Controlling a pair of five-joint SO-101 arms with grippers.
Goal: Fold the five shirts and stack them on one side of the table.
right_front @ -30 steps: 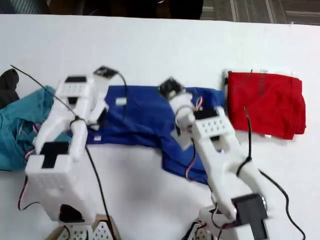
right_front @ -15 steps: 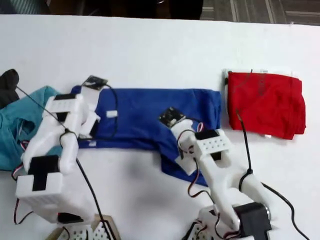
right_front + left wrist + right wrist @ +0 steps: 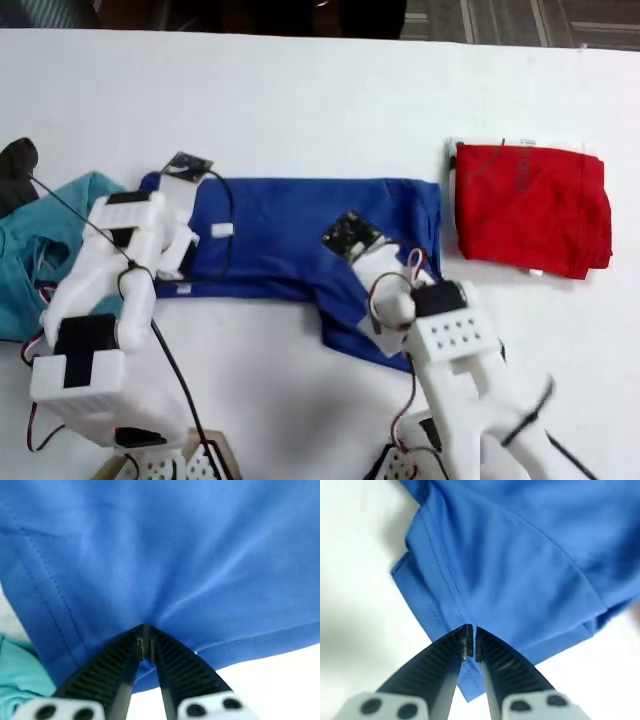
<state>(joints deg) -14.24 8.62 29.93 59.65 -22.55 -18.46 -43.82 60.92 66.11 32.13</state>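
The blue shirt (image 3: 300,235) lies spread across the table (image 3: 300,90), between the teal shirt (image 3: 40,250) and the folded red shirt (image 3: 530,205). The 2 grippers pinch its cloth: the left gripper (image 3: 145,647) beside the teal shirt, the right gripper (image 3: 471,642) on a stitched hem.

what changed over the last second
Both arms drew back toward the near edge of the table, the right gripper farther than the left gripper. Each is shut on the blue shirt. The blue shirt, the folded red shirt and the teal shirt stayed about where they were.
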